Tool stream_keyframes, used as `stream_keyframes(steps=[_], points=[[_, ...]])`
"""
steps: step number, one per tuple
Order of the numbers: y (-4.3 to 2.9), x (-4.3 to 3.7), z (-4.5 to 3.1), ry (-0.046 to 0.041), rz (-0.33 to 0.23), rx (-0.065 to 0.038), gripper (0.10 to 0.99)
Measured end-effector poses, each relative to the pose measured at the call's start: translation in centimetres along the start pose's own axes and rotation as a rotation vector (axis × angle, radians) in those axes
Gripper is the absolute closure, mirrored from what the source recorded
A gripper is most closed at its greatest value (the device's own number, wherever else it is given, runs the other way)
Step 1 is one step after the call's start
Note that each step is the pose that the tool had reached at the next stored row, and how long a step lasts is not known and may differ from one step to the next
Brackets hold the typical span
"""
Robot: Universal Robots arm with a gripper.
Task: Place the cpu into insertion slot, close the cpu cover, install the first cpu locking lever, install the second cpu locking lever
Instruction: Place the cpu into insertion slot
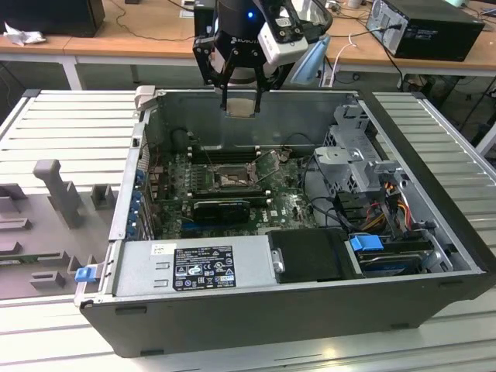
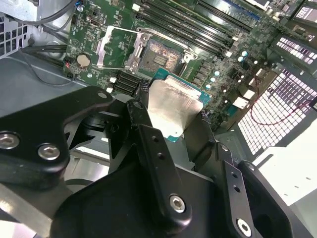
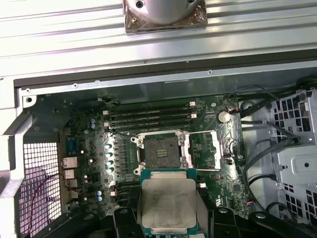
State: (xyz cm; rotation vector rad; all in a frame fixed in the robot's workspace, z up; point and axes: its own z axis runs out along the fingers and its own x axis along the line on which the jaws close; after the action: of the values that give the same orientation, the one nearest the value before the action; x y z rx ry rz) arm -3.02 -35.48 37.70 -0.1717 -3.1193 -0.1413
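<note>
My gripper (image 1: 240, 105) hangs above the rear of the open computer case, shut on the cpu (image 1: 240, 106), a pale flat square chip. In both wrist views the cpu (image 3: 168, 203) (image 2: 173, 106) sits between the black fingers (image 3: 124, 218), held over the green board. The insertion slot (image 3: 161, 150) (image 2: 159, 53) (image 1: 232, 180) is a dark square socket with a silvery rim, uncovered and short of the chip. The cpu cover (image 3: 203, 151) (image 2: 116, 47) is swung open and lies flat beside the slot.
Long black memory slots (image 3: 148, 119) run beside the socket, toward the case wall. A power supply (image 1: 194, 267) fills the case's near side. A drive cage (image 1: 356, 155) with cables stands at the exterior view's right. Grey fixtures (image 1: 54, 194) sit on the table at its left.
</note>
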Motion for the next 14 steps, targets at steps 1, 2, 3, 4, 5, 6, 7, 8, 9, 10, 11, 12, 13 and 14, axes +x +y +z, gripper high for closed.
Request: stream_keyframes(steps=[1,2,3,4,5,6,7,8,9,10,11,12,13,14], points=[[0.0,0.0,0.0,-0.0001,0.001,0.0,0.557],[0.0,0.0,0.0,-0.0001,0.001,0.0,0.557],[0.0,0.0,0.0,-0.0002,0.002,0.0,0.557],[0.0,0.0,0.0,-0.0003,0.003,0.0,0.557],[0.0,0.0,0.0,-0.0004,0.004,0.0,0.557],[0.0,0.0,0.0,-0.0004,0.004,0.0,0.557],[0.0,0.0,0.0,-0.0005,0.005,0.0,0.557],[0.0,0.0,0.0,-0.0006,0.006,0.0,0.557],[0.0,0.0,0.0,-0.0007,0.007,0.0,0.557],[0.0,0.0,0.0,-0.0007,0.008,0.0,0.557],[0.0,0.0,0.0,-0.0009,0.01,0.0,0.557],[0.0,0.0,0.0,-0.001,0.012,0.0,0.557],[0.0,0.0,0.0,-0.0011,0.013,0.0,0.557],[0.0,0.0,0.0,-0.0012,0.013,0.0,0.557]])
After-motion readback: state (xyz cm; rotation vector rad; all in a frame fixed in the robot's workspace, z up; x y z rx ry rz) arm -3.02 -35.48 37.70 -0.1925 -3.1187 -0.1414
